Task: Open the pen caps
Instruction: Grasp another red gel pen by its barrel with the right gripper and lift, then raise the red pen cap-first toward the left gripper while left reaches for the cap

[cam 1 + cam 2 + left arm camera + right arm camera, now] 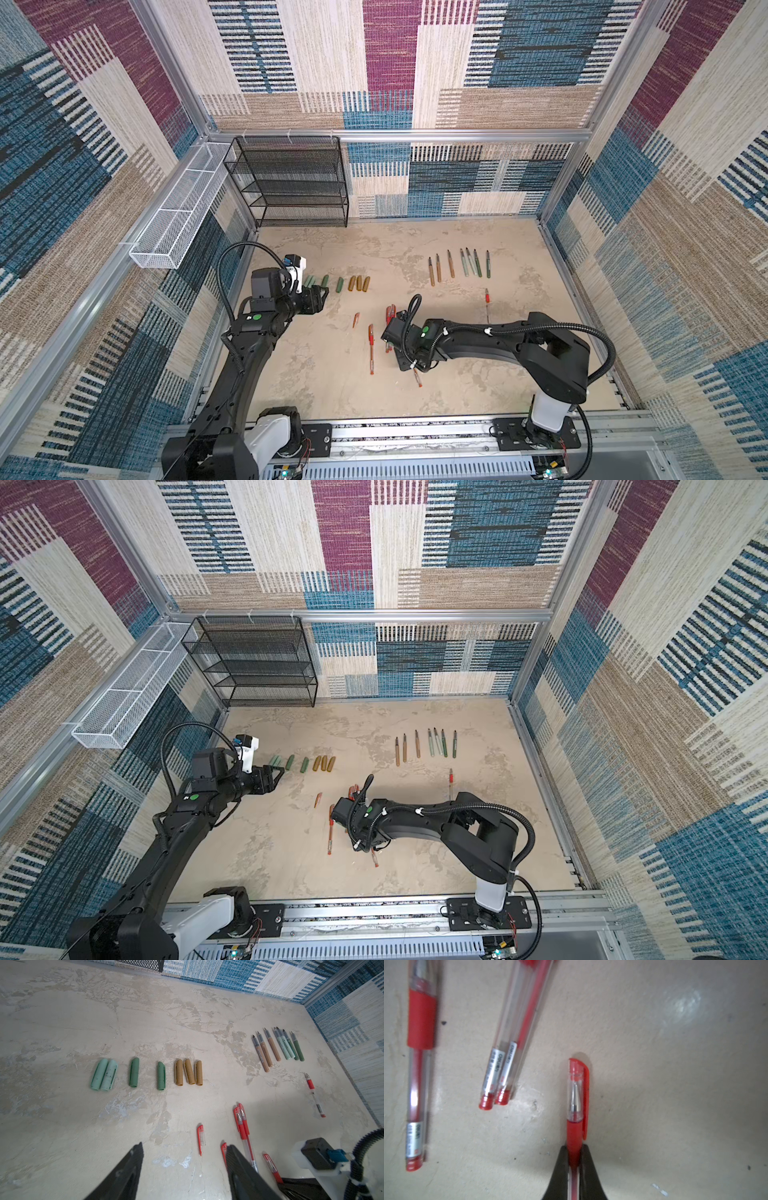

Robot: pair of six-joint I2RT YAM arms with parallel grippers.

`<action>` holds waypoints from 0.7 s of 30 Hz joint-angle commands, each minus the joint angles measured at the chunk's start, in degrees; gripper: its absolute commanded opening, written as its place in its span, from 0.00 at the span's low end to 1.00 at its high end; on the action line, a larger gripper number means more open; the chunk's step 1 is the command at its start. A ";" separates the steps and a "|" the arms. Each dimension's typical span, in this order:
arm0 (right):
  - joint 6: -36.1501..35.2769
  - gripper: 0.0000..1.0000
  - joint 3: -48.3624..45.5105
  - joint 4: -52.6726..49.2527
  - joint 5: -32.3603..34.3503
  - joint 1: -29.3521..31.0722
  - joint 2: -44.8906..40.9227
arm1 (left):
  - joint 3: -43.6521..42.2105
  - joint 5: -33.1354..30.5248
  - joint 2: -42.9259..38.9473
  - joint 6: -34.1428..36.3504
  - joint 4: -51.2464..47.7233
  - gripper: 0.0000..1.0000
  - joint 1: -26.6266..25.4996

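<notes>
- Red cap (576, 1088) — seated on its red pen (573, 1136), which lies flat on the worktop (675, 1084), a little toward the robot from the middle.
- Right pincer (574, 1159) — pressed together on that pen's red grip, just behind the cap; the cap itself is clear of the fingers.
- Pair of red pens (500, 1068), touching side by side, and a single red pen (420, 1064) — near the pinched pen, apart from it.
- Loose red cap (201, 1136) — alone, between the red pens and the row of caps.
- Mint caps (104, 1074), two, touching; dark green caps (134, 1072), two, apart; gold-brown caps (188, 1072), three, close together — one row on the left of the worktop, all off their pens.
- Pen barrels (278, 1047) — seven, uncapped, in a row at far right; an uncapped red pen (314, 1095) lies near them.
- Left pincer (184, 1147) — spread, holding nothing, above the worktop near the row of caps.
</notes>
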 commanded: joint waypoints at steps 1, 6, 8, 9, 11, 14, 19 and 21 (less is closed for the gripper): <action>-0.04 0.05 0.39 -3.81 -1.07 -0.78 -1.78 | 0.56 5.16 0.00 -1.00 2.03 0.67 0.13; -2.89 0.06 1.22 2.22 2.13 -1.31 -8.19 | 0.67 13.14 -0.16 -3.32 4.09 0.66 0.05; -4.74 0.06 1.44 6.07 1.99 -1.31 -10.52 | 0.31 15.92 0.03 -4.59 5.14 0.65 0.05; -5.61 0.06 1.45 8.15 1.81 -1.31 -11.58 | 0.51 16.88 0.16 -5.13 5.23 0.65 0.05; -7.47 0.06 0.26 13.55 1.07 -1.31 -14.20 | 1.23 20.31 0.40 -5.26 5.43 0.64 0.05; -10.30 0.05 -1.34 20.81 -0.19 -1.31 -16.83 | 0.65 24.57 0.40 -5.97 7.41 0.64 -0.25; -13.24 0.05 -0.99 26.31 -3.29 -1.14 -17.39 | -1.59 33.00 0.57 -13.18 13.31 0.60 -1.03; -14.00 0.05 -1.21 28.60 -4.48 -0.96 -17.16 | -2.03 34.75 0.63 -13.83 14.48 0.59 -2.33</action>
